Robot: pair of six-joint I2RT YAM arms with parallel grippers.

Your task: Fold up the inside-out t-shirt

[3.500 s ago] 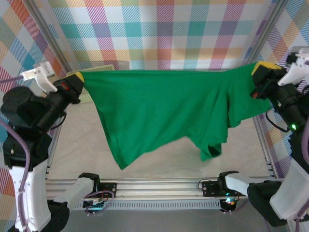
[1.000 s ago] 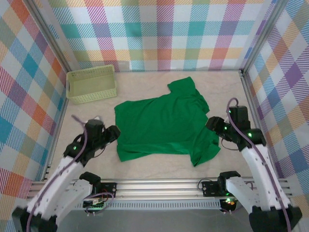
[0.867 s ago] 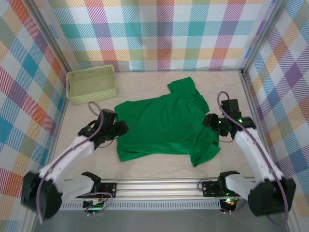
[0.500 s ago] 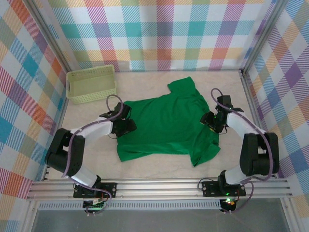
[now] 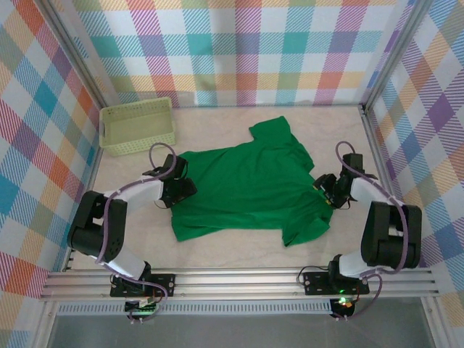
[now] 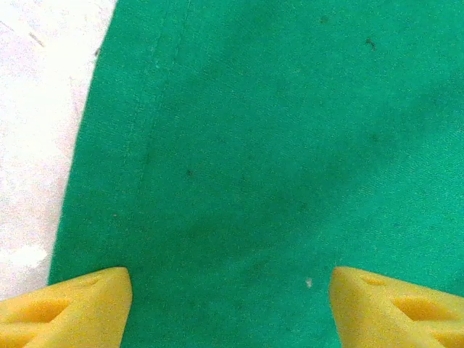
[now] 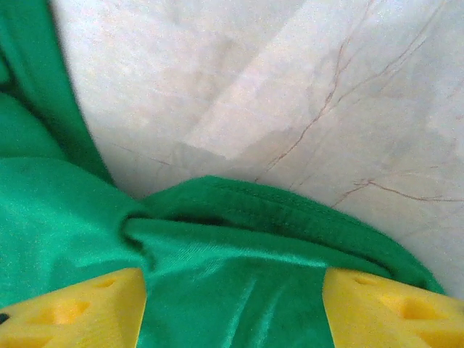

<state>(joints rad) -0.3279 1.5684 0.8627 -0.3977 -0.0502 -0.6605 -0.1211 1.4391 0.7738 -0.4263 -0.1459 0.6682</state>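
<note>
The bright green t-shirt (image 5: 250,188) lies spread flat on the pale table in the top view, one sleeve toward the back wall. My left gripper (image 5: 180,190) rests at the shirt's left edge. In the left wrist view the yellow fingertips (image 6: 80,304) stand wide apart over flat green cloth (image 6: 275,145) beside a stitched hem. My right gripper (image 5: 324,190) sits at the shirt's right edge. The right wrist view shows open yellow fingertips (image 7: 391,308) straddling a rumpled fold of the shirt (image 7: 239,246).
A pale yellow-green lattice basket (image 5: 138,125) stands at the back left. Checked walls and metal rails close the table in on three sides. Bare marble-patterned tabletop (image 7: 304,87) lies just past the shirt's right hem.
The shirt was held up stretched between both grippers, then came to lie flat on the table. Both arms have since swung inward to the shirt's left and right edges.
</note>
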